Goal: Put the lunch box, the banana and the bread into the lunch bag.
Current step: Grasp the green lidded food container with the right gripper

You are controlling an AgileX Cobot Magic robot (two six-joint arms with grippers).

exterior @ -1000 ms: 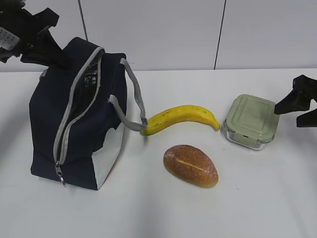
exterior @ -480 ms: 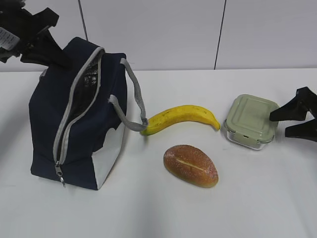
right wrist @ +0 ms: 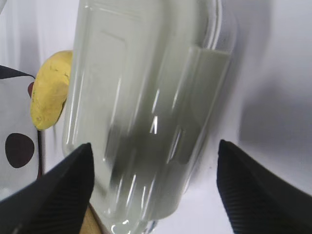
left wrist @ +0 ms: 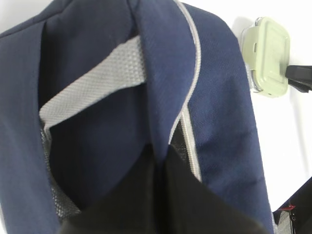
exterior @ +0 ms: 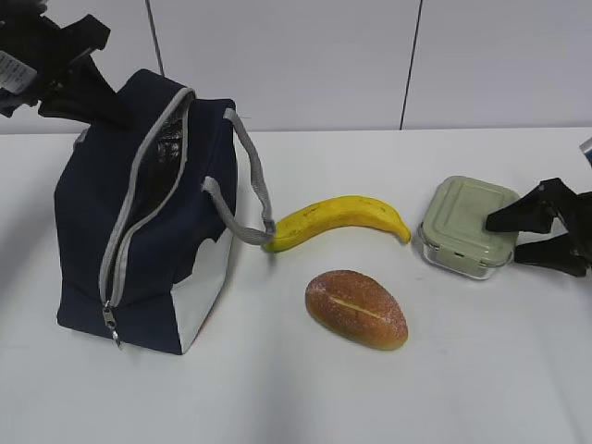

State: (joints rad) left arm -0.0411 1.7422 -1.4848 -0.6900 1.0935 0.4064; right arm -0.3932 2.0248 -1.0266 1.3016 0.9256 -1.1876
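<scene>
From my station I see the lunch bag [exterior: 148, 217] standing upright on the left of the white table [exterior: 296, 388], its grey zipper [exterior: 139, 199] undone so the mouth gapes along the top and front edge. My left gripper [exterior: 88, 92] sits at the bag's upper rear corner; in the left wrist view its fingers are pressed together on the navy fabric just beside the zipper tape, pinching the lunch bag's rim. The banana [exterior: 338, 220] lies near the middle of the table, one tip just beside a grey handle [exterior: 248, 190]. The bread [exterior: 356, 308] rests in front of it, apart from both. On the right sits the lunch box [exterior: 467, 227], lid on. My right gripper [exterior: 529, 233] is spread wide at its right edge, one finger on each side of the green lid, not clamped on it.
</scene>
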